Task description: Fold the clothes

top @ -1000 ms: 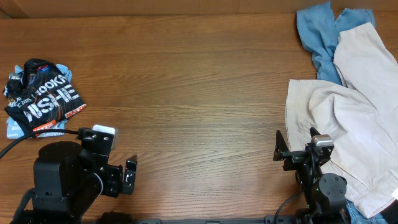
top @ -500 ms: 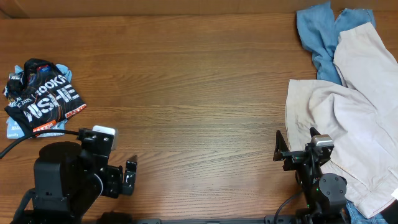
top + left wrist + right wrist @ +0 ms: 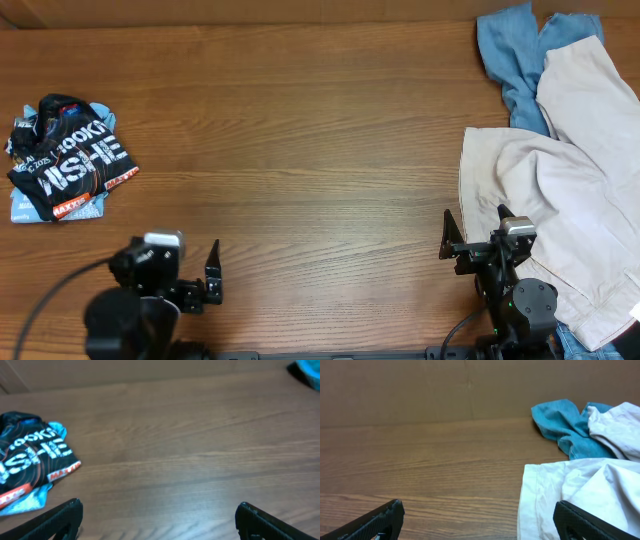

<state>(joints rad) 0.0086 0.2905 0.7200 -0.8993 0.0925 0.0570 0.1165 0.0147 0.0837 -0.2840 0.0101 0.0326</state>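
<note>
The clothes lie in two places. A black garment (image 3: 68,160) with white lettering and red labels sits bunched at the table's left, also in the left wrist view (image 3: 30,455). A beige garment (image 3: 560,190) (image 3: 580,490) spreads at the right, over a blue garment (image 3: 510,55) (image 3: 565,422). My left gripper (image 3: 159,505) is open over bare wood, well short and right of the black garment; one finger (image 3: 213,265) shows from overhead. My right gripper (image 3: 479,504) is open with nothing in it, left finger (image 3: 448,235) over wood, right finger over the beige cloth's edge.
The wooden table (image 3: 320,150) runs between the two piles. A brown cardboard wall (image 3: 420,390) stands along the far edge. A second pale garment (image 3: 590,90) lies at the far right, with a scrap of blue (image 3: 572,342) at the near right corner.
The left arm has turned a little, and its body sits lower in view. The right arm and the clothes have not moved.
</note>
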